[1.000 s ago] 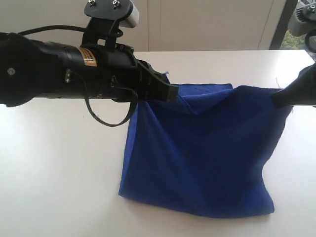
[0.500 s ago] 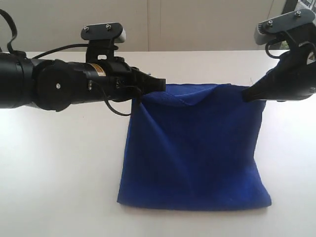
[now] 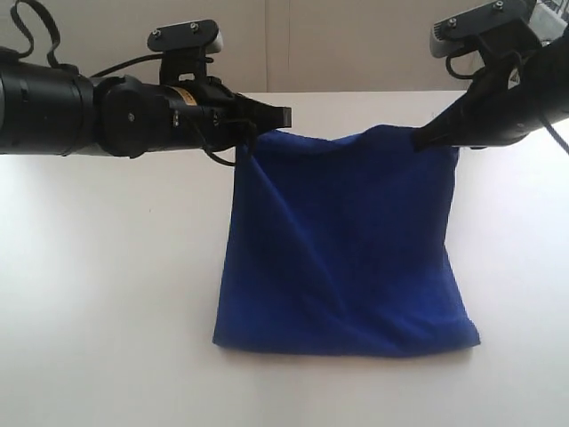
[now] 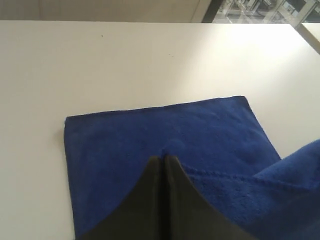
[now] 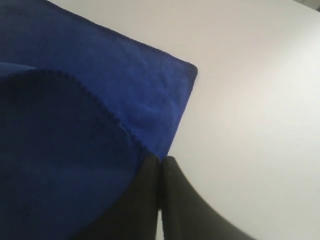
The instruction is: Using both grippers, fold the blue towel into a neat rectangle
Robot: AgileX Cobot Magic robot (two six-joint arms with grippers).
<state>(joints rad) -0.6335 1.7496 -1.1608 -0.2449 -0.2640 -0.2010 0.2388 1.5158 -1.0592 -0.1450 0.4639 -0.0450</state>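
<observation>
The blue towel (image 3: 342,245) hangs doubled over the white table, its lower fold resting near the front edge and its upper edge lifted. My left gripper (image 3: 283,116) is shut on the towel's upper left corner. My right gripper (image 3: 421,140) is shut on the upper right corner. In the left wrist view the closed tips (image 4: 163,158) pinch cloth, with the towel (image 4: 150,135) lying flat on the table below. In the right wrist view the closed tips (image 5: 162,160) hold the towel's hem (image 5: 75,125). No white label shows.
The white table (image 3: 107,311) spreads to both sides of the towel. A pale wall runs behind its far edge (image 3: 356,44). Both black arms (image 3: 80,111) hover above the table's back half.
Both grippers have carried the towel's upper edge back, away from the front, and moved closer together. The towel now hangs straighter and narrower, but a diagonal crease still runs down across it.
</observation>
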